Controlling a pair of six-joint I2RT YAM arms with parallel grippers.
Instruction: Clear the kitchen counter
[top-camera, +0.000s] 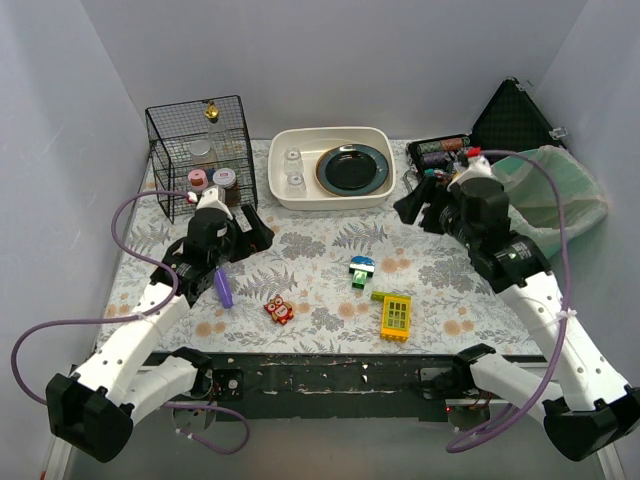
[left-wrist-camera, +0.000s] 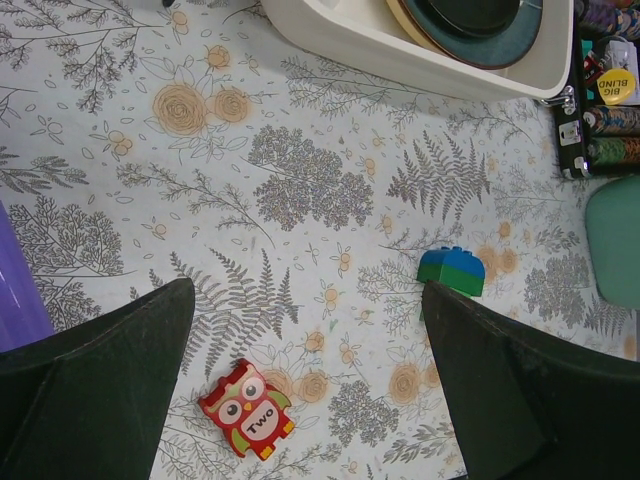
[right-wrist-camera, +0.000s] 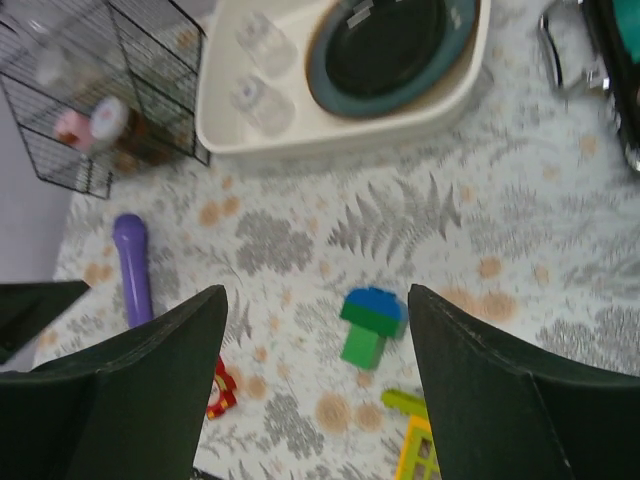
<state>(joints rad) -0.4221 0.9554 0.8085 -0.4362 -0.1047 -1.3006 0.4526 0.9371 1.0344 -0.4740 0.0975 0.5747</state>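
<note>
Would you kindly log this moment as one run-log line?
left gripper open, empty | right gripper open, empty | kitchen counter holds purple stick, owl tile, green-blue block, yellow toy

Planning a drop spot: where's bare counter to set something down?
Bare kitchen counter: the strip between white basin and blue-green block; also right of the yellow toy. Crowded: front centre, from the owl block to that toy.

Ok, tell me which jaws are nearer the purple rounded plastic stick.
Left. The left gripper hovers right beside the purple rounded plastic stick, at the kitchen counter's left side. The right gripper is far across, toward the back right.
</note>
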